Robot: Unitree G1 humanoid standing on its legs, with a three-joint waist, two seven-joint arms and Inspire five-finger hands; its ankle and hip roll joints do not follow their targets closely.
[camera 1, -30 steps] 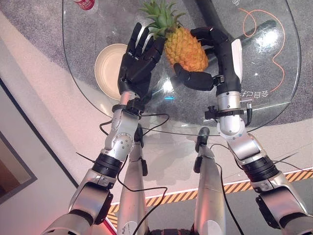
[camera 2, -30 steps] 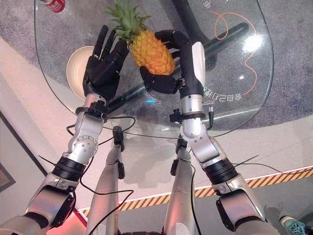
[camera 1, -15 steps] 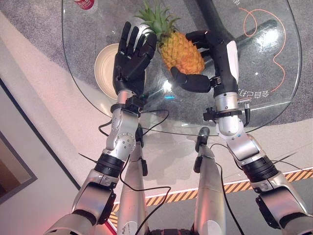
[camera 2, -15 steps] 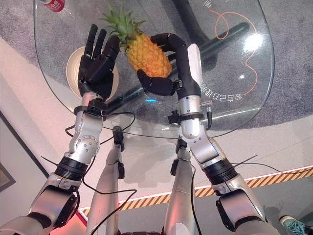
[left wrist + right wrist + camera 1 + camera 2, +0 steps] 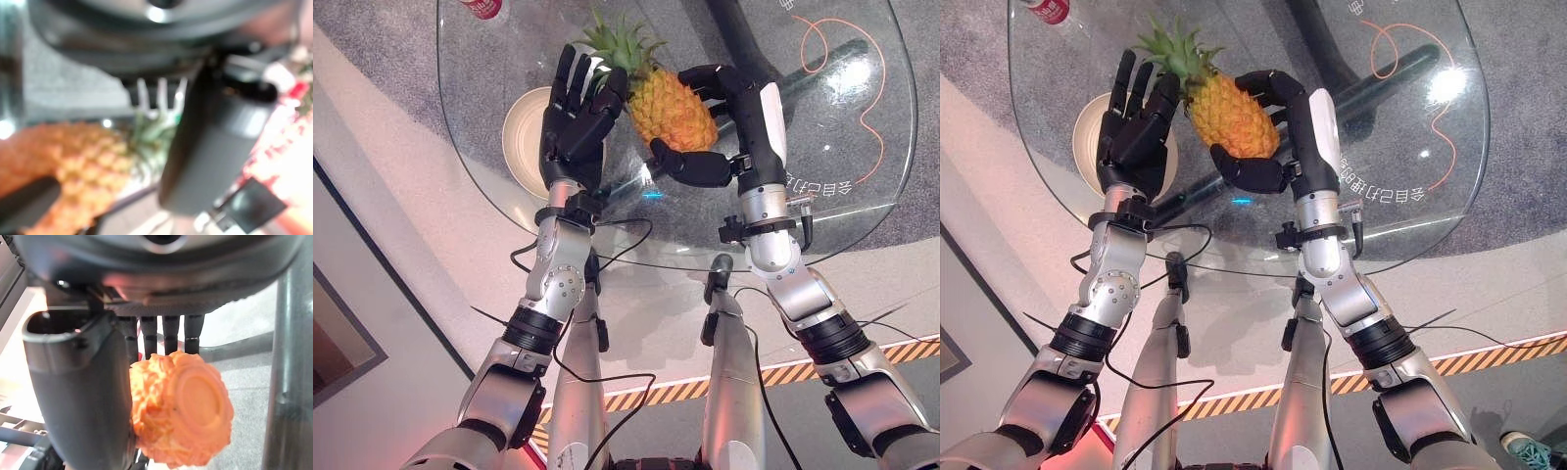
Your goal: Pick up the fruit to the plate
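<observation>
Pineapple [image 5: 674, 105] is up off the glass table [image 5: 842, 211], clamped in my right hand [image 5: 729, 127] with fingers curled over its far side and thumb under its near side. The pick-up looks done; the carry is not. The plate [image 5: 524, 132] sits bare to the fruit's left. My left hand [image 5: 576, 125], fingers straight and holding nothing, hovers between fruit and plate, beside the leafy crown.
</observation>
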